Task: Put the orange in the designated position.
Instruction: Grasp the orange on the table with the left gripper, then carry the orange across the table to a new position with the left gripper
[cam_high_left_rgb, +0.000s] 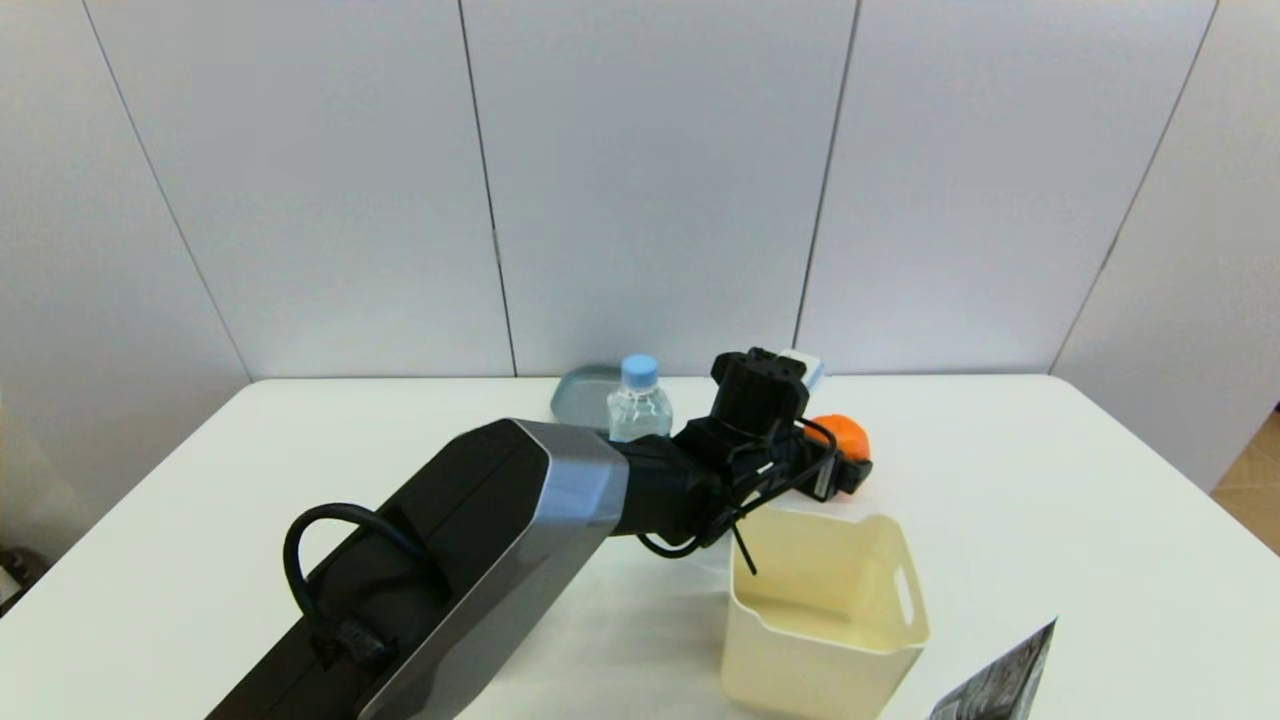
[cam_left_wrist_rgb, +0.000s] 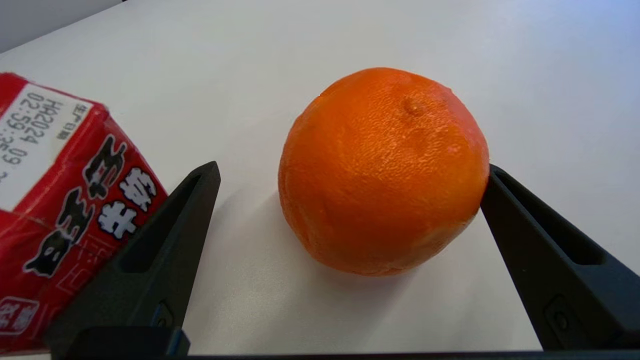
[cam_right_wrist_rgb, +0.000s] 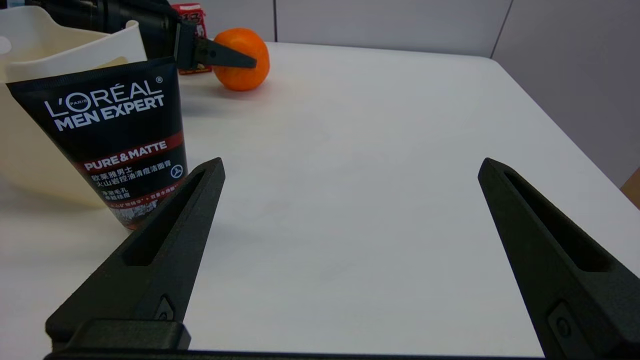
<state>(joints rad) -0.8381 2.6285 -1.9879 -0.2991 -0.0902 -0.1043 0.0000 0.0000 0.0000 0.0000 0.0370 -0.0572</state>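
Black tube (cam_right_wrist_rgb: 117, 145): "L'ORÉAL MEN EXPERT PURE & MATTE"; red carton (cam_left_wrist_rgb: 60, 200): "02:59".

- You have the orange (cam_left_wrist_rgb: 382, 170) resting on the white tabletop, far side of the table, just beyond the cream bin's back rim in your head view (cam_high_left_rgb: 845, 436).
- It is round and bright orange, with dimpled skin and a small nub showing on its upper face.
- It sits between the left gripper's (cam_left_wrist_rgb: 350, 175) spread fingers: one fingertip (cam_left_wrist_rgb: 492, 182) touches its side, the other stands apart from it.
- A red carton lies near it on the same side as the free finger, not touching.
- You cannot pick out the designated position; no mark shows on the white top.
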